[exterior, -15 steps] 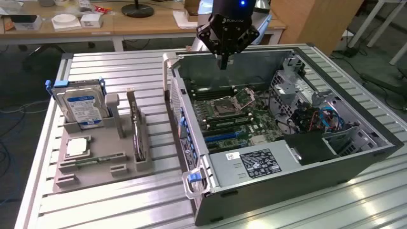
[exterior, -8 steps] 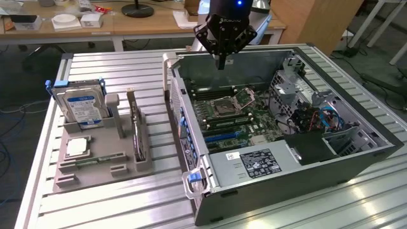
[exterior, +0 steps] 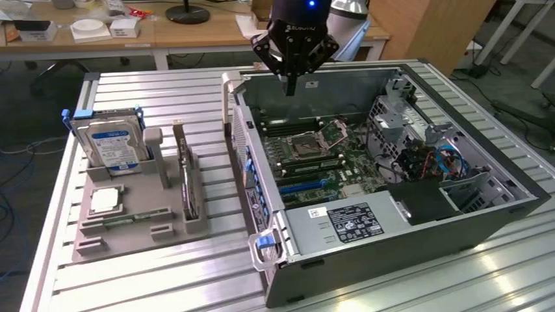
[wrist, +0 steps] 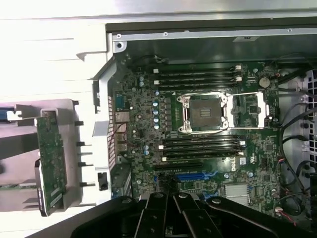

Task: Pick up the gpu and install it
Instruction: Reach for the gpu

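The gpu (exterior: 184, 177) stands on its long edge in a slot of the grey holder (exterior: 130, 237), at the exterior view's left of the open computer case (exterior: 364, 227). In the wrist view the gpu (wrist: 51, 157) shows the broad green face of its board beside the case wall. My gripper (exterior: 292, 86) hangs shut and empty above the rear of the case, over the motherboard (exterior: 316, 153), well apart from the gpu. Its dark fingers (wrist: 157, 203) meet over the blue expansion slot (wrist: 190, 176).
The holder also carries a blue-labelled hard drive (exterior: 113, 146), a processor chip (exterior: 106, 199) and a memory stick (exterior: 132, 220). Inside the case are a drive cage with cables (exterior: 433, 159) and a power supply (exterior: 347, 224). Desks stand behind the slatted table (exterior: 156, 279).
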`<move>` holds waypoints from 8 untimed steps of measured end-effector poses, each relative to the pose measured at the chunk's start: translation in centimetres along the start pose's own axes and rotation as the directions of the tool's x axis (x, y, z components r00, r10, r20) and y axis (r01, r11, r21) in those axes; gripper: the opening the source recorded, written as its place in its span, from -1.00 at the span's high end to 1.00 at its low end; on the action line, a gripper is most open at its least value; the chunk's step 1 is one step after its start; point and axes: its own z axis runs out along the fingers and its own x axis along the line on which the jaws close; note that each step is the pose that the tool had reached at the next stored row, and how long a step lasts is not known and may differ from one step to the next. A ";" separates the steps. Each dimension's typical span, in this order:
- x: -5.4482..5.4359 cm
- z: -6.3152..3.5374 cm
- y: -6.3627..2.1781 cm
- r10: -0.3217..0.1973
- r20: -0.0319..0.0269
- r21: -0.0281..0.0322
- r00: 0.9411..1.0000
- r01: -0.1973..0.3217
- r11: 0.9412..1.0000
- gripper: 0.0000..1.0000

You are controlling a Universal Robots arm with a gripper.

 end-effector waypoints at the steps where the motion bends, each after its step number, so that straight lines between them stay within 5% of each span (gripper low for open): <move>1: 0.2 0.00 -0.02 0.000 0.000 0.000 1.000 0.000 1.000 0.80; 8: 1.4 -0.03 -0.11 0.000 0.000 0.000 1.000 0.000 1.000 0.80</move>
